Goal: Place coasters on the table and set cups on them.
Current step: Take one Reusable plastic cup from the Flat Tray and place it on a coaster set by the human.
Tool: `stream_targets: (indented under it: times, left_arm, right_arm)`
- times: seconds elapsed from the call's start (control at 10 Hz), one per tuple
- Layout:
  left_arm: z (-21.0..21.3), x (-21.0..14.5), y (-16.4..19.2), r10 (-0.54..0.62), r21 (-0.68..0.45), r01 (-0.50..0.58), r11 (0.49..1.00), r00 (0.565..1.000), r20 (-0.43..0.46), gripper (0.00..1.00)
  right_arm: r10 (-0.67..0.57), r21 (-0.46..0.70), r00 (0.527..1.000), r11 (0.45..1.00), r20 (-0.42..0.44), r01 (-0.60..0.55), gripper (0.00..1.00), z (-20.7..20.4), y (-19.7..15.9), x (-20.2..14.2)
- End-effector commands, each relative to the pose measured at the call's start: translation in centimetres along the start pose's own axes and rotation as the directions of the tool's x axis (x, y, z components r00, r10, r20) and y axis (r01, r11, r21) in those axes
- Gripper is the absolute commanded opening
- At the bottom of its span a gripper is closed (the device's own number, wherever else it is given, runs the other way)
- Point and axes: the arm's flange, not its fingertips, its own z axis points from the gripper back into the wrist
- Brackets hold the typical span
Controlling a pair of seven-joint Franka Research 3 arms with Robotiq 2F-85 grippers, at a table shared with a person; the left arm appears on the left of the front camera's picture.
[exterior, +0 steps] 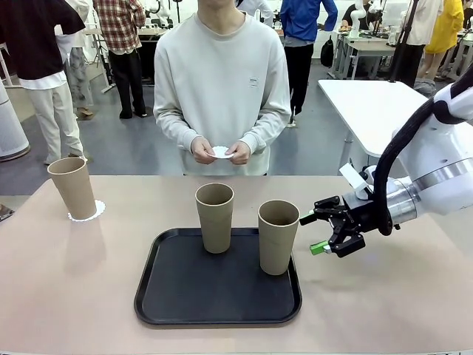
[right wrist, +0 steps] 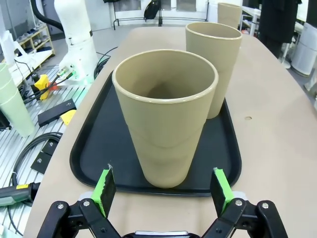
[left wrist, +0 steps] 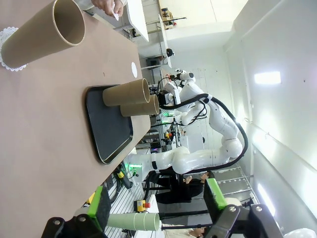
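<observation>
**Cups, tan paper, 3 pcs, all upright.**
- Cup 1 (exterior: 72, 187): stands on a white lacy coaster (exterior: 93, 213) at far-left of the beige-pink counter (exterior: 66, 296), well apart from the tray.
- Cup 2 (exterior: 214, 217): on the black tray (exterior: 185, 316), back-centre.
- Cup 3 (exterior: 278, 237): on the tray's right side, near cup 2 but not touching it.

**Coaster no. 2** (exterior: 221, 152): held betw. the person's hands (exterior: 203, 150) at the far side, above the counter's edge.

**Right tool** (exterior: 310, 234): jaws spread, nothing betw. them. It hangs level w/ cup 3, just beside its right wall, not touching. In the wrist view, cup 3 stands straight ahead of the green pads (right wrist: 105, 188), w/ cup 2 behind it.

**Left tool** (left wrist: 158, 203): jaws spread, empty, well apart from the tray & cups.
</observation>
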Motion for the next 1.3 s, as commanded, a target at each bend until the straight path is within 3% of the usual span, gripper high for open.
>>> stream_targets:
  times: [0.0, 1.2]
  left_arm:
    - [0.1, -0.1, -0.2, 0.004, -0.006, -0.004, 1.0, 1.0, 0.006, 1.0]
    - [0.1, -0.1, -0.2, 0.004, -0.006, -0.004, 1.0, 1.0, 0.006, 1.0]
  right_arm:
    - [0.027, 0.021, 1.0, 0.999, 0.015, -0.028, 1.0, -0.3, -0.3, -0.5]
    - [0.062, 0.095, 0.988, 0.993, 0.143, -0.076, 1.0, -3.7, -2.4, -0.5]
